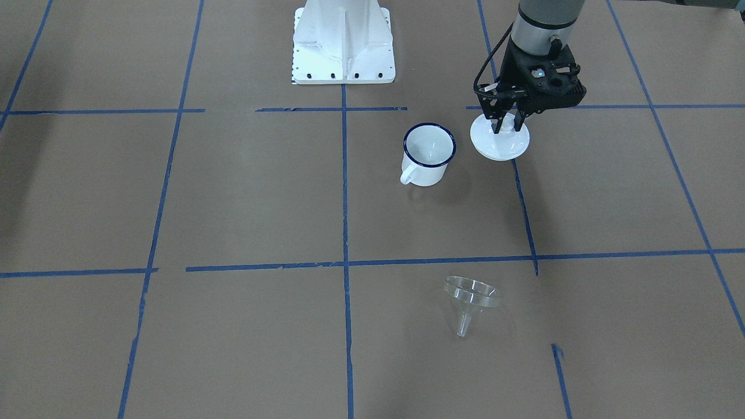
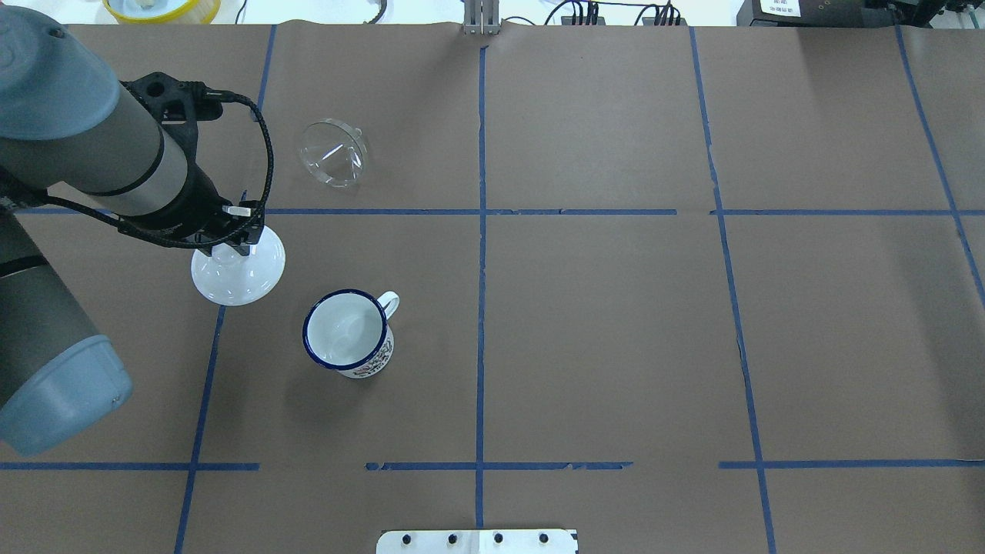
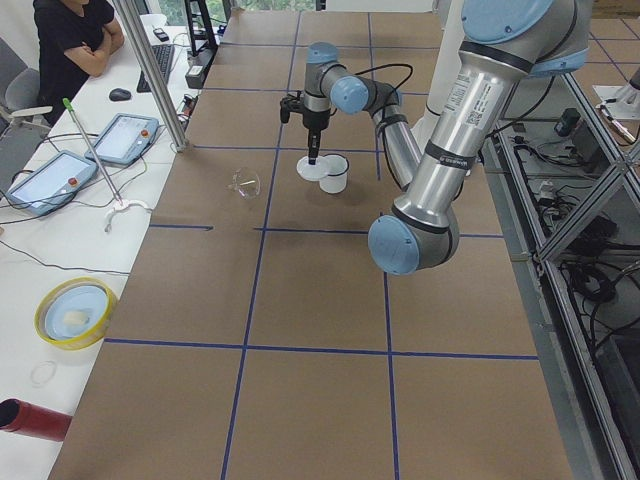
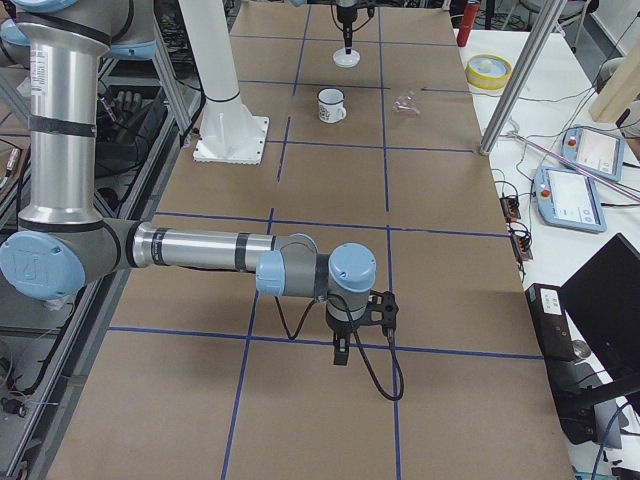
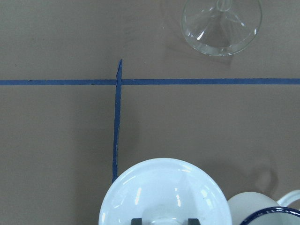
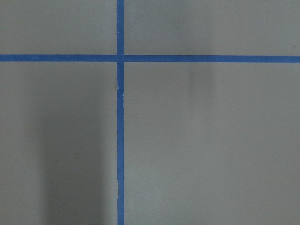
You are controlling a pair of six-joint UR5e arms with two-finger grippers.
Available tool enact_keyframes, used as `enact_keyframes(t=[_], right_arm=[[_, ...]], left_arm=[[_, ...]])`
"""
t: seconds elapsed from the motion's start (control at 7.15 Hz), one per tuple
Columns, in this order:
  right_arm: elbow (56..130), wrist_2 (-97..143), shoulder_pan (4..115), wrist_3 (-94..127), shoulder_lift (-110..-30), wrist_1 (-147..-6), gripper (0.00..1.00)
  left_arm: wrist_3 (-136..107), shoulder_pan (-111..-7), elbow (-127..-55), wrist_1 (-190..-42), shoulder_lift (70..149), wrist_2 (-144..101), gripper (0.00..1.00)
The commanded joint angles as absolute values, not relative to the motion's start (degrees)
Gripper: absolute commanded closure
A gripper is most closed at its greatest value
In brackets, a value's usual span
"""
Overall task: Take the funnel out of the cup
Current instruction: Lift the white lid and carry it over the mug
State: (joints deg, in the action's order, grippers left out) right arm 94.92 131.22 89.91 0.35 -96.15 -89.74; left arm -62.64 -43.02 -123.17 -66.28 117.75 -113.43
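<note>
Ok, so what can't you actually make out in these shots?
1. The full shape of the knob on the round white lid: the claw covers the knob in the front view, and the wrist view's bottom edge cuts it off.
2. The print on the white enamel mug with a dark blue rim: too small overhead.

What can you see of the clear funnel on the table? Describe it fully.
The funnel is clear, glassy-looking plastic, with a wide round bowl, faint ribs inside and a short narrow spout. It lies tipped on its side on the brown paper table, seemingly resting on its rim and spout. It is out of the cup and well apart from it, across a blue tape line. Only the table touches it.
</note>
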Motion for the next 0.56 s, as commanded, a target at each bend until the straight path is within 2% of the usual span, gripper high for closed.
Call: enact_keyframes(t=[0.0,0.42], right_arm=[[94.92,131.22,89.91,0.35,-96.15,-89.74,0.0],[94.92,131.22,89.91,0.35,-96.15,-89.74,0.0]], left_arm=[[-72.3,-37.56,-121.38,-67.32,120.67,-114.08,1.0],[-76.73,-34.37,-115.59,-72.49,122.43,-110.4,1.0]])
